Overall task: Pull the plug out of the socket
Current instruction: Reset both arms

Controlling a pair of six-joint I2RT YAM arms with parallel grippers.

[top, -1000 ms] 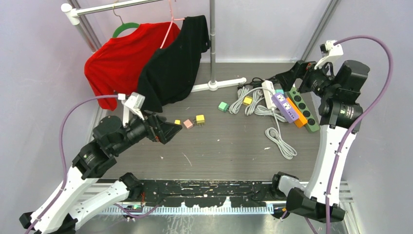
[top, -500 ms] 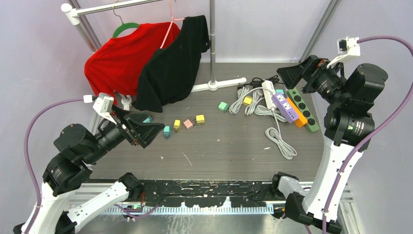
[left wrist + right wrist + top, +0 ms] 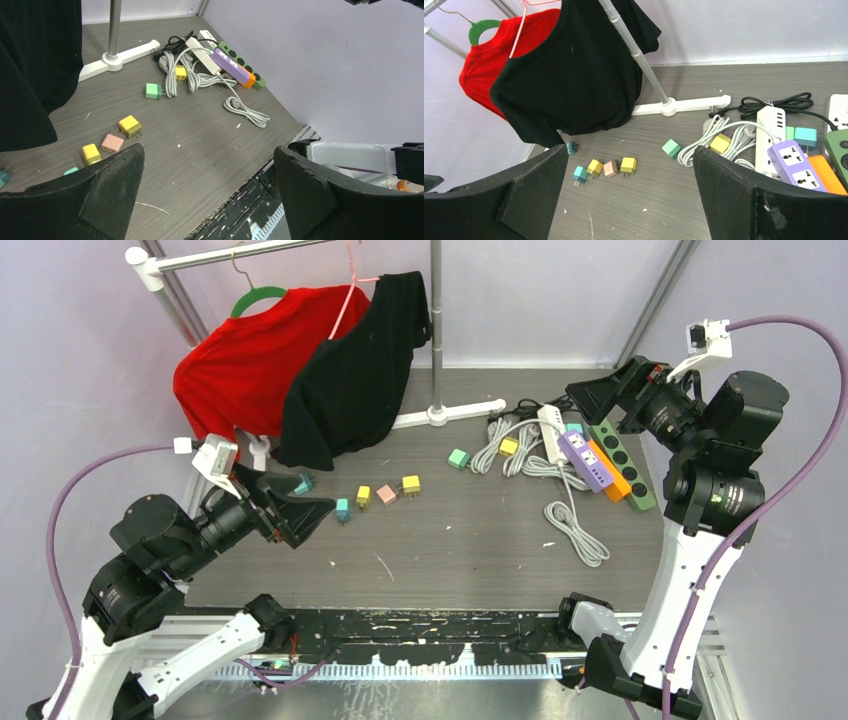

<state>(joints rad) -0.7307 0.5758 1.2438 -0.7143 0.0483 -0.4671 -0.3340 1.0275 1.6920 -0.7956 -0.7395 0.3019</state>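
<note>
A cluster of power strips lies at the back right: white [image 3: 550, 432], purple [image 3: 585, 460], orange [image 3: 612, 472] and green [image 3: 625, 462]. In the right wrist view a teal plug [image 3: 806, 136] sits beside the white strip [image 3: 770, 135]; I cannot tell whether it is seated in a socket. A yellow plug [image 3: 509, 446] rests on the grey cables. My right gripper [image 3: 600, 395] hovers open and empty above the strips' far end. My left gripper [image 3: 300, 515] is open and empty, raised at the left, far from the strips. The purple strip also shows in the left wrist view [image 3: 230, 65].
Loose plugs lie mid-table: green [image 3: 459, 458], yellow [image 3: 410, 484], pink [image 3: 386, 494], a second yellow one [image 3: 363, 495], teal [image 3: 342, 509]. A coiled grey cable [image 3: 575, 525] lies right of centre. A clothes rack base [image 3: 450, 412] stands behind, holding a black shirt [image 3: 355, 370] and a red shirt [image 3: 240, 365].
My left arm has drawn back to the left and risen, uncovering the loose plugs. My right arm has lifted up and to the right. Both grippers stay open.
</note>
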